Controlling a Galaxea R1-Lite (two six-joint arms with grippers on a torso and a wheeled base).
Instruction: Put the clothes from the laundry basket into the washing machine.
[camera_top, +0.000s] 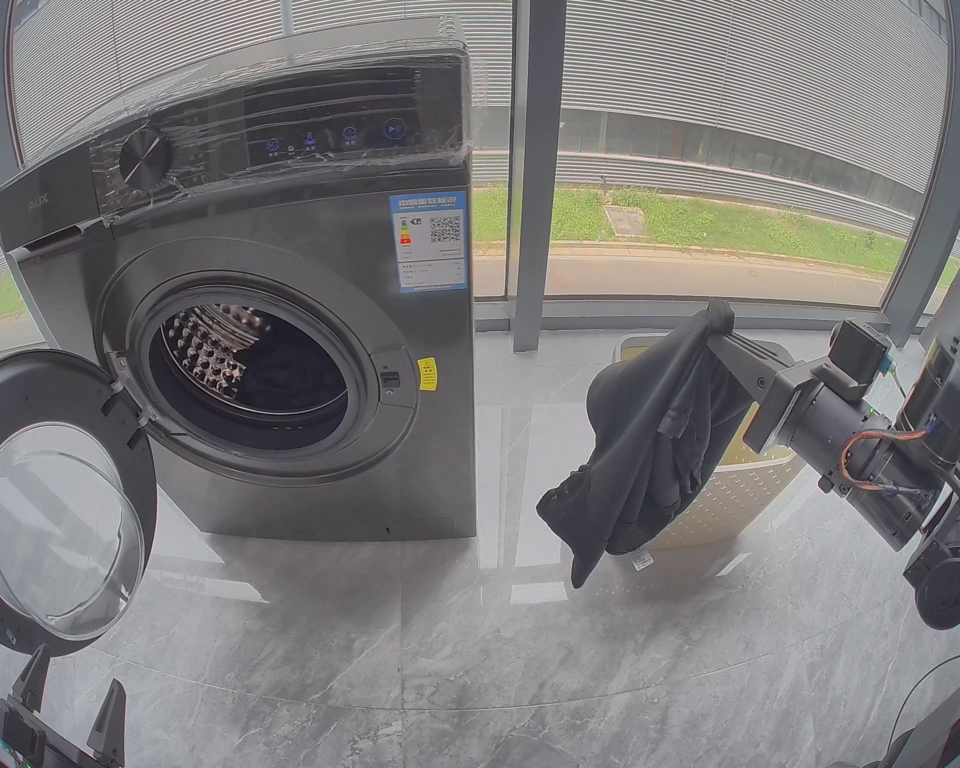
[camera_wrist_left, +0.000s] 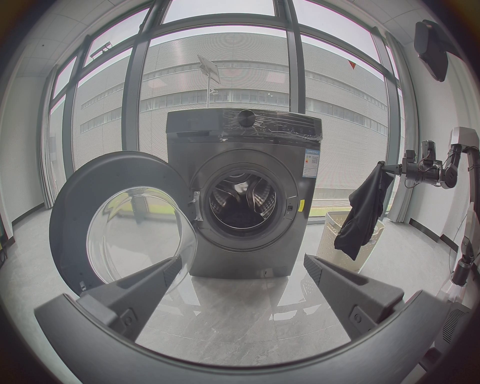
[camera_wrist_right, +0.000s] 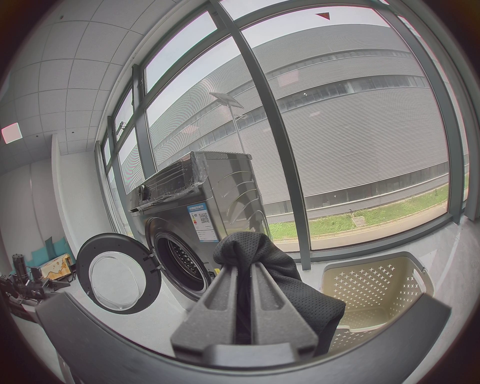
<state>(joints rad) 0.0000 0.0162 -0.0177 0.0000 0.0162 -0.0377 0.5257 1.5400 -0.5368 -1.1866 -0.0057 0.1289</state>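
Glossy grey marble-tile floor (camera_top: 450, 640); floor-to-ceiling windows (camera_top: 720, 150); daylight; grass strip (camera_top: 700, 220), road (camera_top: 700, 275) outside.

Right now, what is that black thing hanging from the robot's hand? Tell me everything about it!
It is a black garment, soft, with tiny mesh holes in the cloth. The right gripper, shut, pinches its top, which is bunched into a knob. The rest hangs down in loose folds in front of the cream laundry basket, clear of the floor. A small white tag shows near its bottom edge. Whether it brushes the basket, I cannot tell.
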